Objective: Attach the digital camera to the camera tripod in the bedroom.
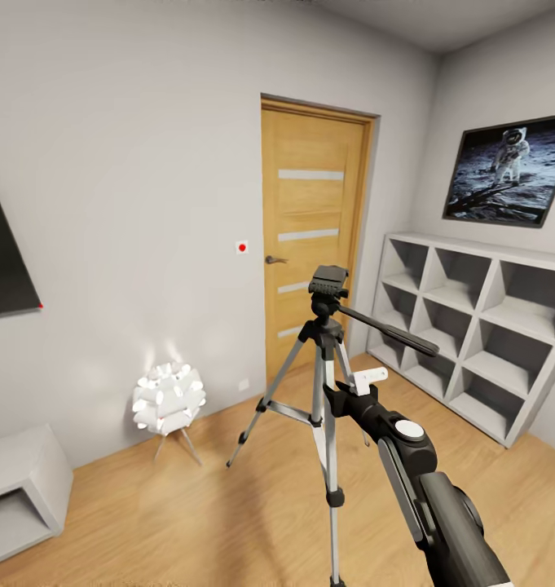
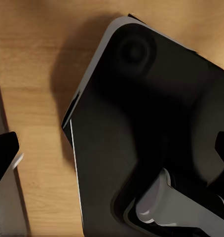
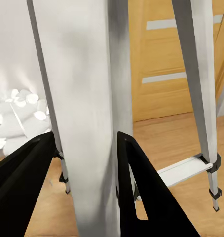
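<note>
My right gripper [image 3: 82, 163] straddles a silver leg of the camera tripod [image 1: 326, 359], jaws either side, clamped on it. I judge I'm securing the stand near the door [image 1: 310, 236]. I can't see the digital camera, nor tell my left jaws' state; next it must reach the tripod head.

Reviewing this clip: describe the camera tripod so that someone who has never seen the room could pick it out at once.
Find the wooden door in the white wall. The camera tripod stands on the wood floor in front of it, right of the white ball floor lamp. Unlike the low lamp, it is tall, with three silver legs and a black head with a long pan handle; the right gripper straddles one leg.
</note>
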Robot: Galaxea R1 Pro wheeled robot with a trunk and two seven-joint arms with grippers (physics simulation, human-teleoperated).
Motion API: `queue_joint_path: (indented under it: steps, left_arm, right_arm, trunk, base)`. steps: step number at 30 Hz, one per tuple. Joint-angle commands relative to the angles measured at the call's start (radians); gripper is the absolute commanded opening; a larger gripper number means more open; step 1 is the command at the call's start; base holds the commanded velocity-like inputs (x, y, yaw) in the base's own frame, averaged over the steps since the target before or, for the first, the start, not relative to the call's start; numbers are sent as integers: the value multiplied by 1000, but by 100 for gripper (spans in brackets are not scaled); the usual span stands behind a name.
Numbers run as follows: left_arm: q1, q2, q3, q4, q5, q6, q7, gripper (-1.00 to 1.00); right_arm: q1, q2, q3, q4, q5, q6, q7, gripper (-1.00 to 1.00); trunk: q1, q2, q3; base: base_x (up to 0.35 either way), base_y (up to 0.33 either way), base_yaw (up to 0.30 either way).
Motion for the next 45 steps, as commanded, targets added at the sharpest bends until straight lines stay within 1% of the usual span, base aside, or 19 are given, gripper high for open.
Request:
queue_joint_path:
  steps: [1, 10, 15, 25, 43, 45]
  left_arm:
    - [0, 0, 5, 0, -2, -2, 1, 100]
    - [0, 0, 5, 1, -2, -2, 1, 100]
    - [0, 0, 5, 1, -2, -2, 1, 100]
    - [0, 0, 5, 1, -2, -2, 1, 100]
    - [0, 0, 5, 1, -2, -2, 1, 100]
    - [0, 1, 5, -1, -3, -2, 0, 100]
  right_arm:
    - [0, 0, -1, -1, -1, 5, 4, -100]
    - [-1, 0, 0, -1, -1, 5, 4, -100]
    - [-1, 0, 0, -1, -1, 5, 4, -100]
    - [0, 0, 1, -1, -2, 5, 4, -100]
    - [-1, 0, 6, 19, -2, 4, 4, -100]
    - [0, 5, 5, 21, -1, 3, 7, -100]
  trunk:
    - [0, -1, 0]
    - [0, -1, 0]
    - [0, -1, 0]
    - [0, -1, 0]
    - [0, -1, 0]
    - [0, -1, 0]
  base:
    - [-332, 0, 0]
    - [-335, -11, 0]
    - [-292, -141, 0]
    - [-71, -56, 0]
    - [-231, -182, 0]
    - [0, 0, 0]
